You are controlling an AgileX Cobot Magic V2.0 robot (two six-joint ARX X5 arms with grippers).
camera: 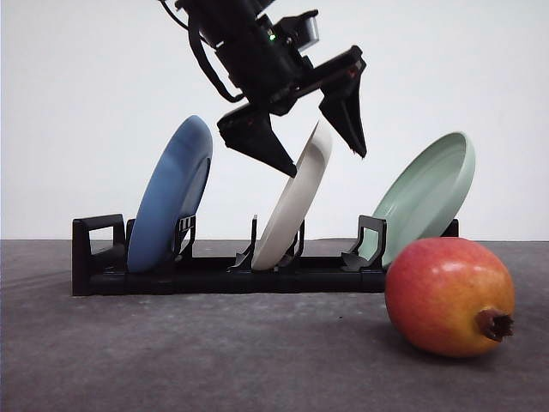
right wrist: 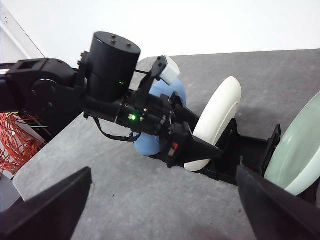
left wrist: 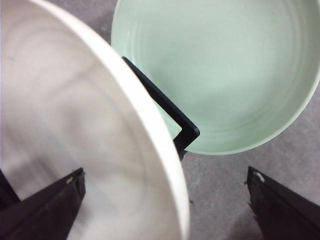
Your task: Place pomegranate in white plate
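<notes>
Left gripper [camera: 319, 146] straddling the white plate [camera: 296, 202] in the rack [camera: 99, 257]; pomegranate [camera: 449, 296] on the table

Risk: closing off-centre could tip the leaning plate against the pale green plate [camera: 425, 196] or drag the rack. Left jaws stand wide apart, holding nothing (one finger either side of the rim); right gripper [right wrist: 165, 210] likewise spread, empty. Pomegranate, glossy red-to-yellow with brown calyx, sits in front of the rack's right end, untouched

A robot lab test bench, by the look of it: bare white backdrop wall [camera: 86, 86], plain grey surface [camera: 171, 360], and loose orange cabling [right wrist: 15, 140] bundled off its edge.
</notes>
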